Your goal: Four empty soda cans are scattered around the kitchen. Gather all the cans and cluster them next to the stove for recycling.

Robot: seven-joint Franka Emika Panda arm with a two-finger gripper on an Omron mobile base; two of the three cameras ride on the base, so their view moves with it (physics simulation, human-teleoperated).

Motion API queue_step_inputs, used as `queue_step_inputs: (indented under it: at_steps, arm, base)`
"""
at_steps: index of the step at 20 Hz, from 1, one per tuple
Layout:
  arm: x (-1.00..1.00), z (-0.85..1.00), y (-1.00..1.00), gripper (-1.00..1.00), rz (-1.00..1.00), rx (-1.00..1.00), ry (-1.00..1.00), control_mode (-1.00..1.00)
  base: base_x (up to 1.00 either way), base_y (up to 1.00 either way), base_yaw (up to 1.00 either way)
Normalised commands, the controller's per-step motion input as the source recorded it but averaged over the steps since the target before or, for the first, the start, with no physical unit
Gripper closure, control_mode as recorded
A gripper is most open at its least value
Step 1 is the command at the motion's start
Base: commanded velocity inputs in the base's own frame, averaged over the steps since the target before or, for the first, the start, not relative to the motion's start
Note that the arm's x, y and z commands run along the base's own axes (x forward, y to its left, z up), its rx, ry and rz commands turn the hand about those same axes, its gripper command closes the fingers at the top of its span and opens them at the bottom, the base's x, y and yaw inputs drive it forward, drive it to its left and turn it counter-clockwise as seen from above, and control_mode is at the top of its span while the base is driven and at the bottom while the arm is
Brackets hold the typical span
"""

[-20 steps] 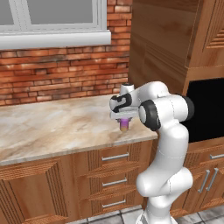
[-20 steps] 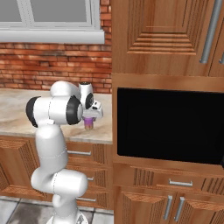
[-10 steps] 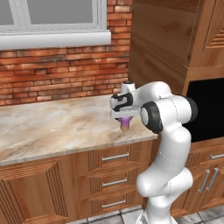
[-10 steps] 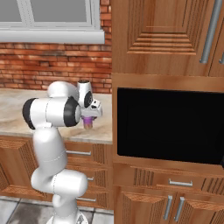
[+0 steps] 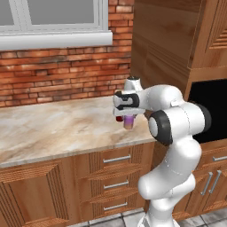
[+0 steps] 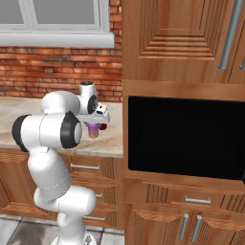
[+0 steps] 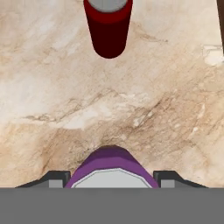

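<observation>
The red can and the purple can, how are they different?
The red can has dark red sides; the purple can has purple sides. The red can stands free on the marble counter; the purple can sits between the jaws of the gripper. Both are upright with silver tops.

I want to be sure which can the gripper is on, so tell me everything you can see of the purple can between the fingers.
The purple cylindrical can with a flat silver-grey top sits upright between the dark finger tips of the gripper, which close against its two sides. From the base views its lower body looks paler, pinkish. It hangs just above the beige marble counter, near the front edge; whether it touches is unclear. A red soda can stands apart, beyond it.
</observation>
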Motion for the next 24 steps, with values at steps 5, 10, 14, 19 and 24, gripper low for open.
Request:
queue_step_inputs:
  at_steps: [5, 10, 14, 19, 24]
  arm:
    - [-0.33, 0.51, 0.00, 1.00, 0.00, 0.00, 0.02, -1.00]
    - [-0.27, 0.33, 0.04, 1.00, 0.03, 0.00, 0.11, -1.00]
    - [-0.43, 0.10, 0.03, 1.00, 0.03, -0.02, 0.11, -1.00]
    - [-0.52, 0.05, 0.00, 1.00, 0.03, -0.02, 0.09, -1.00]
    - [-0.42, 0.08, 0.00, 1.00, 0.02, -0.01, 0.05, -1.00]
  base:
    - [0.00, 0.00, 0.00]
    - [0.00, 0.00, 0.00]
    - [0.00, 0.00, 0.00]
    - [0.00, 0.00, 0.00]
    - [0.00, 0.00, 0.00]
